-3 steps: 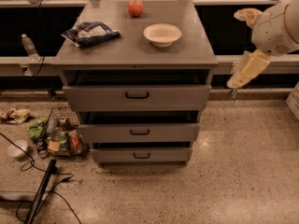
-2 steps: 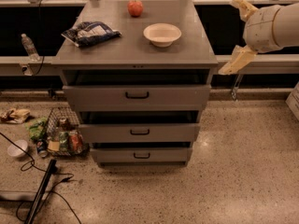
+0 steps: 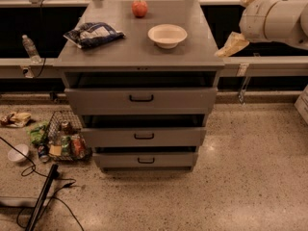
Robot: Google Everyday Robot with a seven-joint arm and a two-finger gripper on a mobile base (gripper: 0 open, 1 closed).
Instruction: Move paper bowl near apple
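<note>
The cream-white paper bowl (image 3: pixel 167 35) sits upright on the grey cabinet top (image 3: pixel 139 54), right of centre. The red-orange apple (image 3: pixel 140 8) rests at the back of the top, behind and to the left of the bowl, about a bowl's width away. My gripper (image 3: pixel 240 19) hangs at the upper right, just off the cabinet's right edge and to the right of the bowl. Its two cream fingers (image 3: pixel 233 44) are spread apart and hold nothing.
A dark blue snack bag (image 3: pixel 93 34) lies on the left of the top. The three drawers (image 3: pixel 141 98) stand slightly pulled out. On the floor to the left are a wire basket of cans (image 3: pixel 66 142), a small white bowl (image 3: pixel 18 153) and cables; a water bottle (image 3: pixel 30 47) stands on the ledge left of the cabinet.
My gripper and arm have moved up and to the left, closer to the cabinet's right edge. The bowl, apple and bag have not moved.
</note>
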